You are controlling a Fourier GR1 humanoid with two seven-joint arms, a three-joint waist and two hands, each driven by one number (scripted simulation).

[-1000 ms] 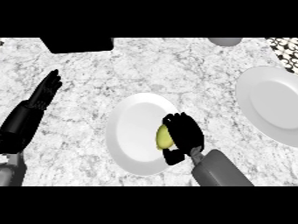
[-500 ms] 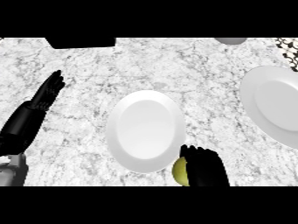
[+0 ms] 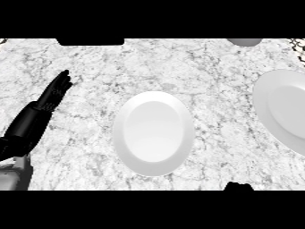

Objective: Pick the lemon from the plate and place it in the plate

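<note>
Two hands to report, only one of them readable. Left fingers (image 3: 61, 82) straight and held together, pointing up the counter (image 3: 201, 71), curled round nothing; left hand (image 3: 52, 96) resting open at the view's left, well apart from both plates, with the grey forearm (image 3: 8, 175) running down to the lower left corner. Of the right hand (image 3: 238, 186), just a dark sliver at the lower edge, below and to the right of the middle plate (image 3: 153, 133); cannot tell whether open or closed, nor whether anything sits in it. No lemon to be seen anywhere: none on the middle plate, none on the right plate (image 3: 293, 116) at the view's right edge, none on the bare marble between them. Most likely out of view with the right hand, though said only as a guess. Judged from that, pick probably done, since the middle plate lies bare; placing not done, since the right plate lies bare too. Left to do, on that reading: bring the lemon back into view, carry it across to the right plate, set it down inside the rim and let go. Farther out, a grey rounded thing (image 3: 245, 42) and a dark block (image 3: 90, 41) along the far edge, both clear of the likely path.
</note>
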